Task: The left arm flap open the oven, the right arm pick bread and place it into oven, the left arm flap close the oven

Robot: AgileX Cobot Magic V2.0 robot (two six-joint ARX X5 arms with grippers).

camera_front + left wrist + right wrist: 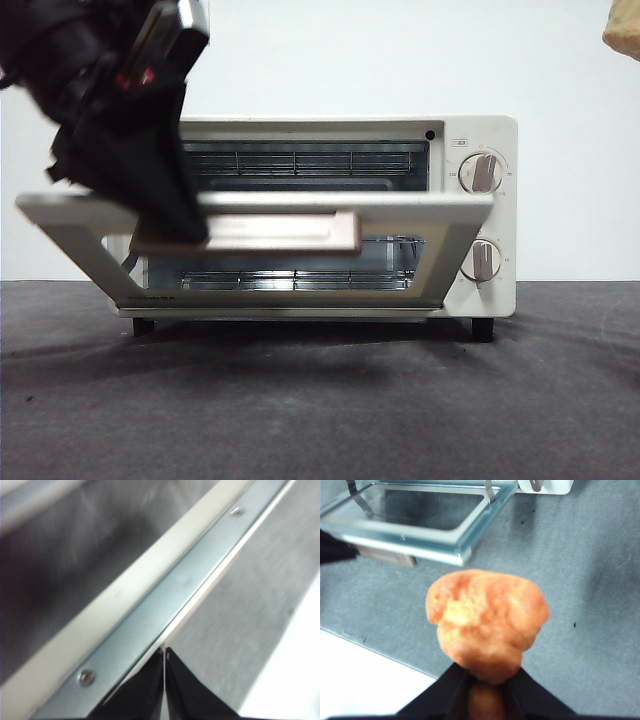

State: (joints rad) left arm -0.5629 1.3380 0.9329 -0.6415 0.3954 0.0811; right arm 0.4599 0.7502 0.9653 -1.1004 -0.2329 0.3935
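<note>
The cream-white oven (480,140) stands on the dark table with its glass door (455,212) swung partway down, so the wire rack (300,160) shows inside. My left gripper (185,228) is shut and empty, its wedge tip resting on the door by the left end of the beige handle (270,235). In the left wrist view its tip (164,652) touches the door's metal edge strip (165,600). My right gripper (487,672) is shut on the golden-orange bread (485,620), held high above the table to the oven's right; the bread shows at the front view's top right corner (625,35).
Two beige knobs (483,173) (482,260) sit on the oven's right panel. The open door (420,545) juts out over the grey table (580,580) in front of the oven. The left gripper shows as a black tip (332,547) at the door in the right wrist view.
</note>
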